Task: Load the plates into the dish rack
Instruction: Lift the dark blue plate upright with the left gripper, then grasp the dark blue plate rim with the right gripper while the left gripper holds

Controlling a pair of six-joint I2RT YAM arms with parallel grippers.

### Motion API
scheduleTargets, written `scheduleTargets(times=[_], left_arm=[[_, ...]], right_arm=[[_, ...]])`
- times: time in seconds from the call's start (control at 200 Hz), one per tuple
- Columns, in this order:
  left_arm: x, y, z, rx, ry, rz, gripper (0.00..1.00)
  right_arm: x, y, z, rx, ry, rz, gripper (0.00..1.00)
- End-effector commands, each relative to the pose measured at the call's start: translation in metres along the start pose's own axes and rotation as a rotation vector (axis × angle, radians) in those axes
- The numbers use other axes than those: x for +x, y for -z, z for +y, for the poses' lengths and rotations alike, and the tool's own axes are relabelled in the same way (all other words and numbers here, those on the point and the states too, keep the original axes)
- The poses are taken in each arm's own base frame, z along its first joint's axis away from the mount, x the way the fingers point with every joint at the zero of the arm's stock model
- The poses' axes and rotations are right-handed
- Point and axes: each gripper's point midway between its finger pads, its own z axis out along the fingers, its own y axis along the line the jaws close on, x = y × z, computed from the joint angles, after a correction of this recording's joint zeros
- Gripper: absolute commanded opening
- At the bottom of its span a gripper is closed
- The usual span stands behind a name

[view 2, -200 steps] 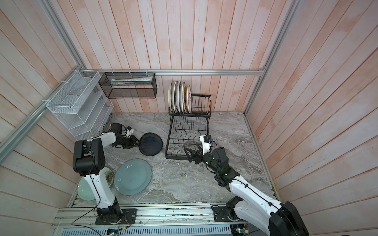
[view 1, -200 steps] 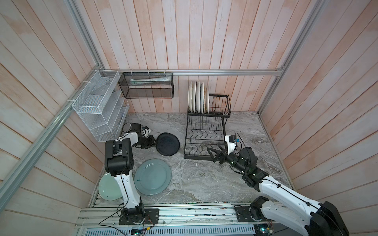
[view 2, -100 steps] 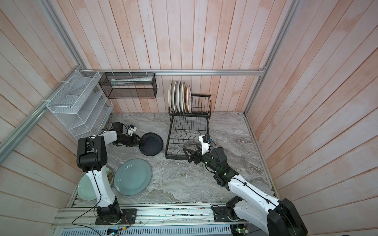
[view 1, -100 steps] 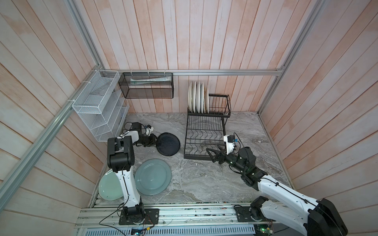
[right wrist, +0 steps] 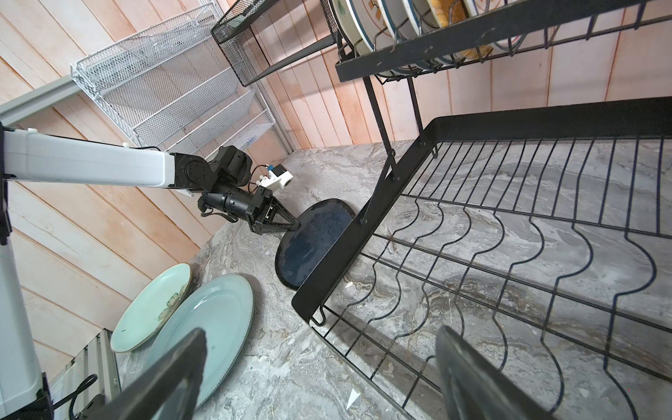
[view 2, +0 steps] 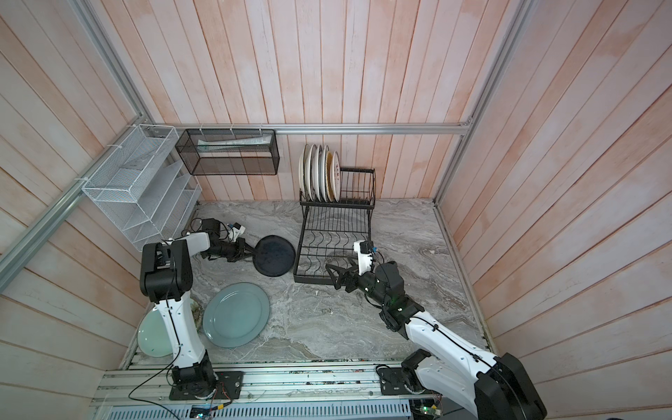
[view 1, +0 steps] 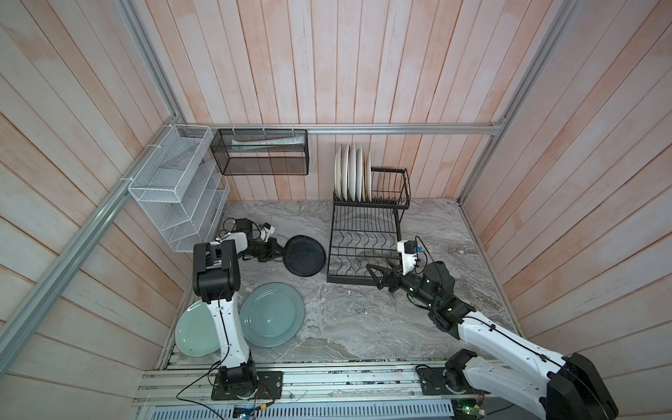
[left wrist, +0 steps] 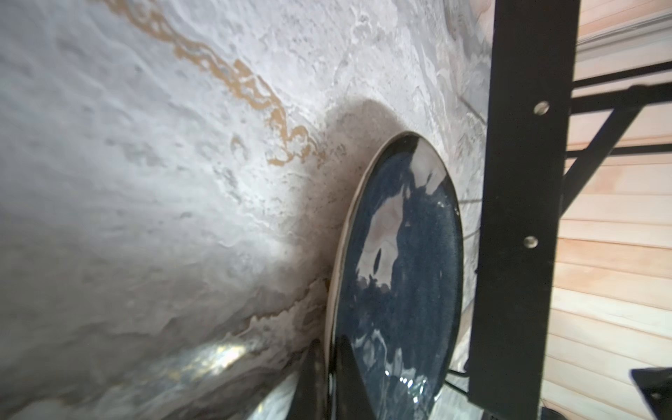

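A black plate (view 1: 304, 255) (view 2: 274, 255) (left wrist: 400, 272) (right wrist: 312, 247) lies just left of the dish rack (view 1: 349, 280) (view 2: 298, 254) (right wrist: 396, 174). My left gripper (view 1: 282, 251) (view 2: 252, 249) (left wrist: 327, 378) (right wrist: 296, 226) is shut on its near rim, and that edge looks slightly raised. My right gripper (view 1: 374, 276) (view 2: 332, 276) (right wrist: 320, 332) hangs open and empty over the rack's front corner. Several plates (view 1: 352, 174) (view 2: 320, 174) (right wrist: 400, 22) stand upright in the upper tier. A grey-blue plate (view 1: 272, 314) (view 2: 236, 314) (right wrist: 207, 327) and a pale green plate (view 1: 192, 334) (view 2: 154, 336) (right wrist: 152, 305) lie flat at the front left.
A white mesh organizer (view 1: 178, 203) and a black mesh basket (view 1: 260, 152) hang on the left and back walls. Wooden walls close in the marble table on three sides. The left arm's upright link stands over the pale green plate.
My left gripper has closed onto the black plate's rim, and the plate has shifted a little right toward the rack. The right arm has barely moved.
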Motion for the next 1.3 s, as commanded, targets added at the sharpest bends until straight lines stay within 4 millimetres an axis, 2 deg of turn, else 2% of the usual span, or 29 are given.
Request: scheduleTargets(times=[0.0, 0.175, 0.3, 0.485, 0.665, 0.91, 1.07, 1.135, 1.295], left_arm=[[0.012, -0.008, 0.009, -0.009, 0.065, 0.003, 0.0], [-0.002, 0.007, -0.015, 0.127, 0.088, -0.093, 0.0], [-0.01, 0.027, -0.027, 0.252, 0.123, -0.175, 0.0], [-0.008, 0.051, -0.027, 0.328, 0.162, -0.261, 0.0], [-0.007, 0.06, -0.026, 0.328, 0.179, -0.288, 0.0], [-0.015, 0.085, -0.048, 0.315, 0.172, -0.369, 0.0], [-0.014, 0.101, -0.061, 0.287, 0.197, -0.409, 0.0], [-0.012, 0.107, -0.064, 0.266, 0.218, -0.418, 0.0], [-0.006, 0.124, -0.077, 0.208, 0.222, -0.438, 0.0]], right_arm=[[-0.002, 0.0, 0.005, -0.022, 0.0, -0.01, 0.98], [-0.002, 0.0, 0.005, -0.021, 0.003, -0.012, 0.98], [-0.001, 0.0, 0.004, -0.019, 0.001, -0.009, 0.98], [-0.002, 0.0, 0.006, -0.028, -0.003, -0.009, 0.98], [0.001, -0.002, 0.007, -0.039, -0.005, 0.001, 0.98], [0.005, -0.007, 0.011, -0.064, 0.034, 0.019, 0.98], [0.007, -0.007, 0.016, -0.07, 0.102, -0.003, 0.98], [0.008, -0.004, 0.024, -0.095, 0.153, -0.04, 0.98], [0.015, -0.004, 0.058, -0.162, 0.4, -0.105, 0.98]])
